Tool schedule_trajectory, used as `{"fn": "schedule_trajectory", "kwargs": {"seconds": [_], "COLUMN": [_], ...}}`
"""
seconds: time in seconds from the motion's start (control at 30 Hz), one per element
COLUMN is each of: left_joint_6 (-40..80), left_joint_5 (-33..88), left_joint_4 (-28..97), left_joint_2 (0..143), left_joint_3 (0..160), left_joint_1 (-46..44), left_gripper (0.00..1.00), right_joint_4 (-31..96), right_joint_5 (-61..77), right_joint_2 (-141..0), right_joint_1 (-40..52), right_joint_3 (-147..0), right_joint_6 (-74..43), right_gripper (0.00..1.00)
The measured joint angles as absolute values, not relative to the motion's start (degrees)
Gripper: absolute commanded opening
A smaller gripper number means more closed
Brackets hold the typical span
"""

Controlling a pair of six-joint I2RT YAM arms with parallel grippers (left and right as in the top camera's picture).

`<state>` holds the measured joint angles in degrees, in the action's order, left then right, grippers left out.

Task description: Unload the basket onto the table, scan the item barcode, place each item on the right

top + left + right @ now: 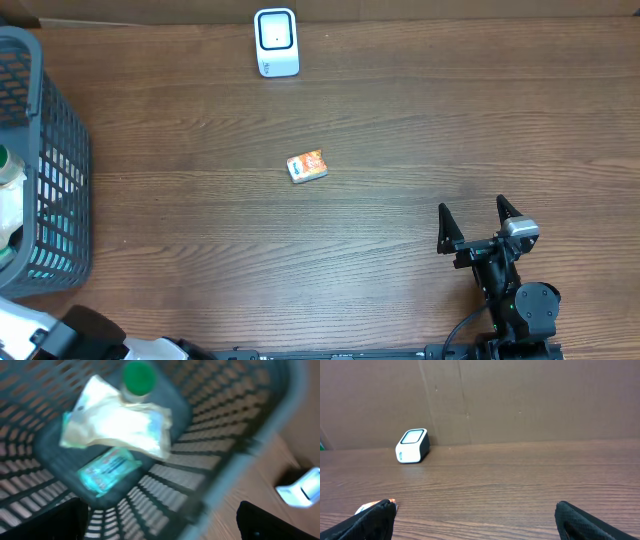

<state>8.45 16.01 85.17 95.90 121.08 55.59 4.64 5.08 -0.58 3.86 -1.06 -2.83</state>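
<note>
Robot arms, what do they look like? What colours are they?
The right arm is black, with a round joint, a grey block at the wrist and a black cable looping beside it. Its tool has two pointed black fingers. The left arm shows only white and black shells.

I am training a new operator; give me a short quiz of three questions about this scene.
1. True or false: the orange packet lies inside the basket.
2. The right tool is: A) open and empty; B) shut on the packet; C) resting in the basket.
3. Fill in: the bottle in the basket has a ____ cap.
Key: 1 false; 2 A; 3 green.
</note>
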Motion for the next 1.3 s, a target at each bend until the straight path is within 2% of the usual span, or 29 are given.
{"fn": "schedule_trajectory", "kwargs": {"seconds": [0.27, 0.33, 0.67, 1.13, 1.3], "left_joint_6": [5.0, 2.3, -7.1, -17.1, -18.9], "left_joint_5": [15.9, 16.3, 11.0, 6.5, 5.3], "left_joint_4": [73.8, 70.9, 58.6, 59.1, 59.0], "left_joint_2": [96.2, 96.2, 96.4, 109.6, 112.7], "left_joint_3": [103.2, 99.4, 87.7, 86.7, 86.6], "left_joint_1": [58.4, 58.4, 58.1, 55.0, 53.2], "left_gripper": [0.92, 1.00, 1.00, 0.93, 0.94], "right_joint_4": [4.7, 4.7, 4.6, 4.6, 4.7], "right_joint_5": [5.1, 5.1, 5.1, 5.0, 5.1], "right_joint_2": [-0.6, -0.6, -0.6, -0.6, -0.6], "right_joint_1": [3.9, 3.9, 3.8, 3.8, 3.8], "right_joint_3": [-1.1, -1.1, -1.1, -1.1, -1.1], "right_joint_6": [-2.8, -2.8, -2.8, -2.8, -2.8], "right_gripper": [1.00, 1.00, 1.00, 1.00, 1.00]}}
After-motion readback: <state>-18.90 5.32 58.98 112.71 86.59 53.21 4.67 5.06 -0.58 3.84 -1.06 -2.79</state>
